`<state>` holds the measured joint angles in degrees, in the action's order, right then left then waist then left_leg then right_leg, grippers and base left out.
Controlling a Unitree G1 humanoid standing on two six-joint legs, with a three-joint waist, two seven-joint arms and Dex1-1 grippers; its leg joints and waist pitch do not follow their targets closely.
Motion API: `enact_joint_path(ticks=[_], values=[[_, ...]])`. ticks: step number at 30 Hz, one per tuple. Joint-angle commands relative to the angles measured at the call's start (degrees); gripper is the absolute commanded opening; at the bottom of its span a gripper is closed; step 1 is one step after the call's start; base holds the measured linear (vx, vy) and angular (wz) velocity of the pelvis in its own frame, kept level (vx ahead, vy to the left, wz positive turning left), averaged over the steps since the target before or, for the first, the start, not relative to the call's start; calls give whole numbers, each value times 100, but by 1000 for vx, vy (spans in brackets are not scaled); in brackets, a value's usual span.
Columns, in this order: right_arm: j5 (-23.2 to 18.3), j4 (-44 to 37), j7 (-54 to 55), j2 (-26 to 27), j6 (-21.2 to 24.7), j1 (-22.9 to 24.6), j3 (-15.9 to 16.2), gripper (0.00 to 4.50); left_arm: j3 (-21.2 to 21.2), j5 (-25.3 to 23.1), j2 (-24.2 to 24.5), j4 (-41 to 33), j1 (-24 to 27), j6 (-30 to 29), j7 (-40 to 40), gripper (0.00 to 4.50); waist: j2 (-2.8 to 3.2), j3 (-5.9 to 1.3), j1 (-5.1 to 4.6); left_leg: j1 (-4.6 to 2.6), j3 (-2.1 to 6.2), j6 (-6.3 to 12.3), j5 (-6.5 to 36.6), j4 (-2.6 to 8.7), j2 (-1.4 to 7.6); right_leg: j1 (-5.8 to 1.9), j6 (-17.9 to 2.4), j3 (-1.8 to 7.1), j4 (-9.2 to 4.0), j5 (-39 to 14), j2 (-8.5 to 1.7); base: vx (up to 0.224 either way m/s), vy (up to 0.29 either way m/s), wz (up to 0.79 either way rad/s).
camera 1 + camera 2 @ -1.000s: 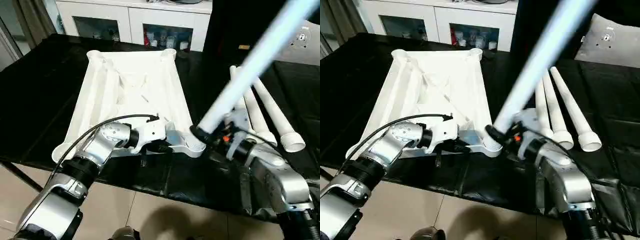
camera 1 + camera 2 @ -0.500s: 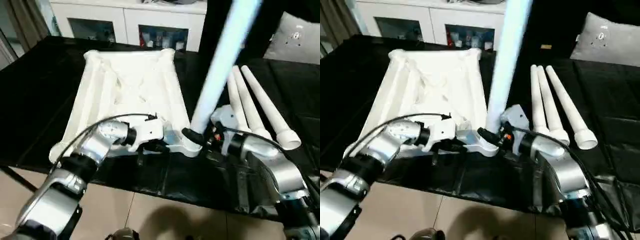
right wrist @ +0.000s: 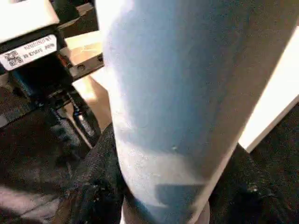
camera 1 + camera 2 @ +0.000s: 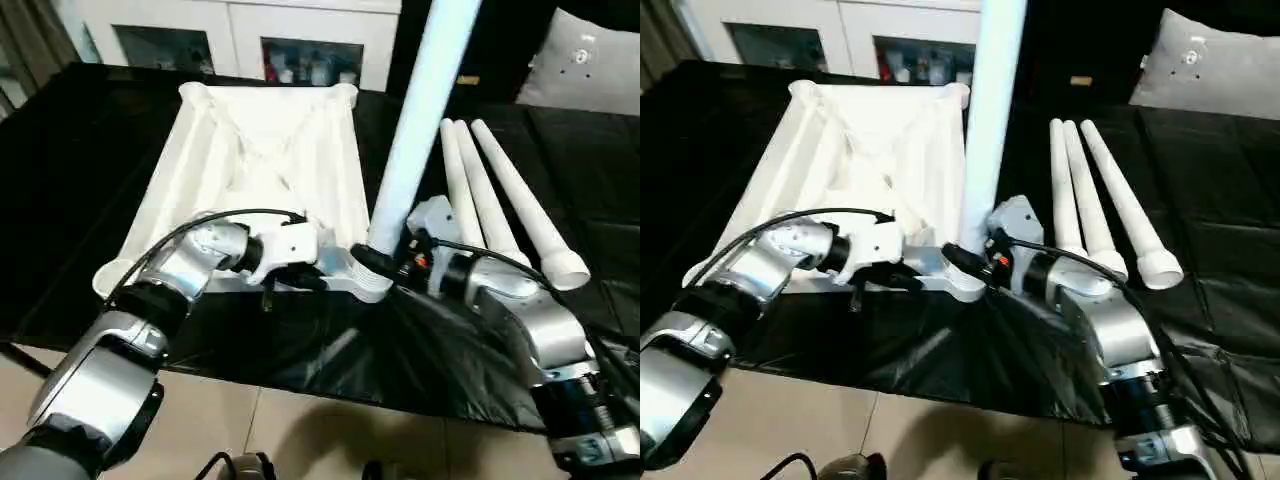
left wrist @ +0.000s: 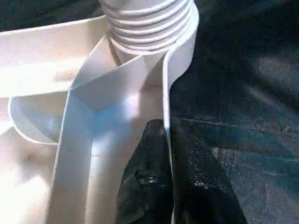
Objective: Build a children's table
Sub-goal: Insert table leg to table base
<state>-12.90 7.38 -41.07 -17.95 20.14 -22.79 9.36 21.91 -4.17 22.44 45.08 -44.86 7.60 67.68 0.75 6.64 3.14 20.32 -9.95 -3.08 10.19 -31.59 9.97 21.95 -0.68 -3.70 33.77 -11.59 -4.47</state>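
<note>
While a black cover (image 4: 90, 180) drapes the surface, the right hand (image 4: 385, 268) grips an upright leg (image 4: 415, 120), the left hand (image 5: 163, 182) apparently pinching the top's rim (image 5: 167, 102).

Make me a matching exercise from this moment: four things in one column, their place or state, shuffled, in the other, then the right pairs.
Column one:
1. left end effector
2. right end effector
3. three spare legs
4. table top

Column two:
A. lying side by side on the black cover
B. closed around the nearly upright leg
C. underside up
D. pinching the top's edge beside the corner socket

Pairs: 1-D, 2-B, 3-A, 4-C
</note>
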Motion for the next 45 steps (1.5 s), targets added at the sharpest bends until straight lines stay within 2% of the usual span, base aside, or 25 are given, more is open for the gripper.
enact_joint_path(ticks=[1, 3, 4, 6, 7, 8, 9, 10, 12, 15, 16, 17, 19, 20, 24, 26, 28, 30, 33, 35, 36, 38, 39, 40, 45], values=[[285, 732, 318, 68, 695, 367, 295, 189, -343, 179, 145, -575, 294, -552, -421, 0, 46, -126, -22, -19, 227, -145, 2487, 522, 367, -58, -827, 337, -607, -3205, -522, 0, 0, 0], [349, 851, 604, 180, 696, 296, 152, 189, -488, 301, 196, -1401, 766, -1259, -606, 0, 66, -122, -78, -22, 248, -217, 2630, 541, 379, -41, -803, 333, -591, -3256, -516, 0, 0, 0], [349, 851, 604, 180, 696, 296, 152, 189, -488, 301, 196, -1401, 766, -1259, -606, 0, 66, -104, -130, 0, 261, -241, 2705, 558, 376, -41, -791, 323, -588, -3257, -500, 0, 0, 0], [386, 954, 783, 250, 697, 226, 57, 189, -513, 305, 161, -1978, 1052, -1703, -775, 0, 96, -133, -148, -32, 256, -253, 2720, 549, 371, -36, -775, 334, -590, -3174, -498, 0, 0, 0], [395, 1061, 930, 304, 696, 147, -33, 189, -476, 277, 77, -2478, 1277, -2028, -899, 0, 80, -137, -185, 35, 269, -259, 2569, 568, 387, -81, -873, 331, -551, -2888, -503, 0, 0, 0], [403, 1121, 1015, 334, 691, 100, -82, 189, -443, 260, 17, -2760, 1397, -2209, -966, 0, 80, -137, -185, 35, 269, -259, 2569, 568, 387, -81, -873, 331, -551, -2888, -503, 0, 0, 0], [423, 1220, 1152, 376, 675, 17, -143, 189, -371, 211, -132, -3185, 1554, -2500, -1072, 0, 90, -137, -197, -35, 208, -226, 2562, 538, 382, -19, -943, 353, -589, -2769, -473, 0, 0, 0], [428, 1275, 1198, 393, 660, -34, -164, 189, -313, 183, -256, -3395, 1618, -2663, -1144, 0, 92, -156, -206, -30, 185, -188, 2403, 516, 371, -28, -1031, 372, -573, -2512, -463, 0, 0, 0], [446, 1345, 1245, 414, 620, -117, -168, 189, -193, 20, -524, -3683, 1674, -2938, -1361, 0, 75, -179, -183, -35, 146, -113, 2125, 496, 361, -46, -1128, 373, -568, -2232, -444, 0, 0, 0], [431, 1333, 1217, 416, 627, -170, -140, 189, -69, -181, -786, -3837, 1604, -3234, -1741, 0, 74, -254, -60, -80, 56, 31, 1476, 425, 365, -62, -1342, 386, -506, -1253, -404, 0, 0, 0], [442, 1335, 1208, 408, 617, -180, -114, 189, -17, -245, -830, -3860, 1552, -3307, -1849, 0, 64, -267, -24, -25, 56, 101, 1172, 409, 341, -125, -1397, 368, -448, -847, -390, 0, 0, 0], [463, 1304, 1182, 392, 602, -171, -70, 189, -4, -253, -913, -3826, 1470, -3434, -1986, 0, 77, -296, 0, -19, 62, 131, 1032, 403, 346, -155, -1421, 359, -419, -650, -395, 0, 0, 0], [442, 1249, 1163, 400, 570, -147, -72, 189, -27, -333, -902, -3757, 1435, -3490, -2146, 0, 70, -304, 8, 6, 66, 208, 808, 378, 334, -190, -1487, 335, -379, -251, -392, 0, 0, 0], [439, 1250, 1163, 405, 552, -147, -73, 189, -28, -361, -894, -3775, 1442, -3523, -2176, 0, 70, -304, 8, 6, 66, 208, 808, 378, 334, -190, -1487, 335, -379, -251, -392, 0, 0, 0], [358, 1133, 1248, 444, 365, -67, -181, 189, -154, -524, -751, -3651, 1444, -3368, -2339, 0, 77, -318, 22, -11, 78, 176, 1112, 390, 336, -199, -1413, 329, -434, -883, -417, 0, 0, 0], [202, 1028, 1267, 538, 97, -25, -409, 189, -153, -543, -606, -3659, 1470, -3209, -2251, 0, 80, -347, 30, -7, 84, 158, 1086, 382, 343, -203, -1373, 334, -426, -815, -423, 0, 0, 0], [-180, 804, 1209, 688, -316, 29, -841, 189, -193, -449, -412, -3639, 1487, -2893, -2076, 0, 75, -396, 28, 5, 88, 208, 850, 354, 342, -228, -1420, 329, -363, -356, -419, 0, 0, 0], [-557, 522, 1087, 770, -560, 89, -1186, 189, -325, -282, -311, -3543, 1456, -2673, -1970, 0, 70, -505, 26, 57, 84, 466, 105, 250, 310, -282, -1586, 317, -209, 827, -395, 0, 0, 0], [-894, 255, 974, 806, -627, 144, -1428, 189, -476, -54, -260, -3514, 1435, -2548, -1800, 55, 65, -560, 21, 98, 72, 840, -416, 139, 284, -249, -1798, 294, -88, 1754, -369, 0, 0, 0], [-988, 142, 907, 790, -625, 170, -1490, 189, -497, 29, -209, -3535, 1434, -2445, -1701, 69, 53, -562, 22, 126, 68, 920, -342, 123, 278, -256, -1832, 279, -84, 1591, -374, 0, 0, 0], [-1089, 35, 808, 771, -563, 203, -1525, 189, -552, 133, -199, -3541, 1431, -2376, -1631, 78, 40, -576, 15, 128, 65, 897, -174, 126, 284, -266, -1826, 280, -104, 1284, -384, 0, 0, 0], [-1165, -39, 736, 757, -521, 227, -1549, 189, -593, 210, -192, -3544, 1428, -2330, -1586, 90, 51, -534, 30, 125, 53, 771, 170, 143, 293, -248, -1809, 285, -153, 693, -391, 0, 0, 0], [-1317, -203, 538, 660, -400, 295, -1527, 189, -841, 544, -254, -3522, 1375, -2331, -1543, 101, 52, -558, 35, 104, 55, 661, 340, 144, 299, -262, -1781, 287, -168, 352, -397, 0, 0, 0], [-1345, -230, 488, 625, -381, 308, -1509, 189, -916, 645, -278, -3498, 1349, -2314, -1538, 109, 51, -544, 39, 113, 52, 572, 437, 147, 299, -253, -1755, 287, -179, 148, -389, 0, 0, 0], [-1477, -359, 251, 463, -216, 319, -1422, 189, -1554, 1359, -541, -3421, 1056, -2638, -1567, 146, 50, -557, 67, 85, 46, 323, 712, 134, 292, -236, -1644, 288, -213, -442, -387, 0, 0, 0]])
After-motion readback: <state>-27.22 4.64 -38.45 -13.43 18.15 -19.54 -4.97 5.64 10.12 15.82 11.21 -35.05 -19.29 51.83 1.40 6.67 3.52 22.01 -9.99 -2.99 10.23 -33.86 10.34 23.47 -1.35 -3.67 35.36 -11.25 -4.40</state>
